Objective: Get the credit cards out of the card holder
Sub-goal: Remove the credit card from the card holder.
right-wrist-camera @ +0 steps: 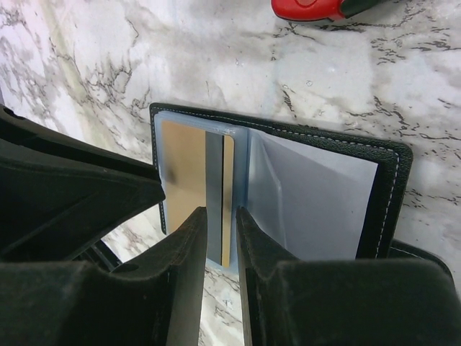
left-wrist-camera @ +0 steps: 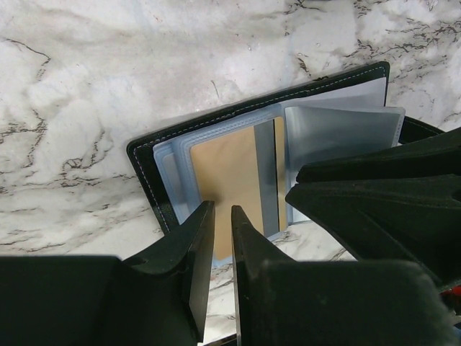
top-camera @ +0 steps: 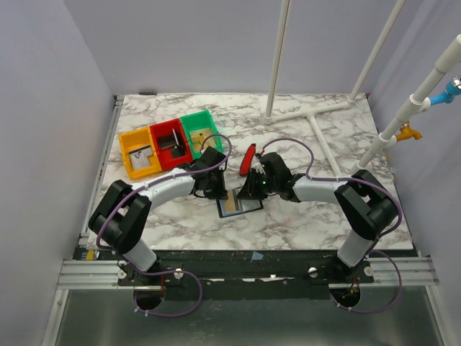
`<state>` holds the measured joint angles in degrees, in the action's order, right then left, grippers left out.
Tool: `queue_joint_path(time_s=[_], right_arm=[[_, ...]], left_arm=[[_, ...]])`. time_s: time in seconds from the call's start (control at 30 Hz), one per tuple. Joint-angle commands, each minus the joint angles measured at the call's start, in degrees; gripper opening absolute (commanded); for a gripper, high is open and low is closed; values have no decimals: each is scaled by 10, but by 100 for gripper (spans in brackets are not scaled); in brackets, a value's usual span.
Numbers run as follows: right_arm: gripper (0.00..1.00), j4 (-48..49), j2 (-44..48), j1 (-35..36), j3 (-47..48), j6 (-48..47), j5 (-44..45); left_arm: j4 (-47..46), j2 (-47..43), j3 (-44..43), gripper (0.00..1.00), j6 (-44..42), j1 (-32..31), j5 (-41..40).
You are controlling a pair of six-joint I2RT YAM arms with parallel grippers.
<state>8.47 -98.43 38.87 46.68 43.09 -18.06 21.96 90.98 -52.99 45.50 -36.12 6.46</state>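
Observation:
The card holder [top-camera: 240, 205] lies open on the marble between my two grippers, black with bluish-grey clear pockets. It shows in the left wrist view [left-wrist-camera: 148, 169] and the right wrist view [right-wrist-camera: 392, 187]. A tan-gold credit card [left-wrist-camera: 227, 176] with a grey strip sits in one pocket and also shows in the right wrist view [right-wrist-camera: 184, 180]. My left gripper [left-wrist-camera: 222, 220] hovers over the card's back end, jaws a narrow gap apart with nothing between them. My right gripper [right-wrist-camera: 221, 223] is over the holder's back part by the fold, jaws also narrowly apart and empty.
A red-and-black tool [top-camera: 248, 158] lies just behind the holder and also shows in the right wrist view [right-wrist-camera: 324, 7]. Orange [top-camera: 139, 153], red [top-camera: 170, 144] and green [top-camera: 202, 132] bins stand at the back left. A white pipe frame [top-camera: 317, 115] stands at the back right.

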Motion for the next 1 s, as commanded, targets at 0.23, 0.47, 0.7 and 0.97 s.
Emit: queue_joint_path(time_s=[0.23,0.47,0.7,0.97], right_arm=[[26,23,-21,-6,-9,6,-20],[26,27,-24,-10,-12,8,-21],[26,29,-30,-10,-12,7,-24],[26,32,-34,-10,-13,8,-26]], left_arm=[[2,12,-2,17,2,-6,-13],[8,12,-1,16,2,-9,-24],[16,2,4,17,1,-9,-36],[12,10,3,17,-1,-12,-33]])
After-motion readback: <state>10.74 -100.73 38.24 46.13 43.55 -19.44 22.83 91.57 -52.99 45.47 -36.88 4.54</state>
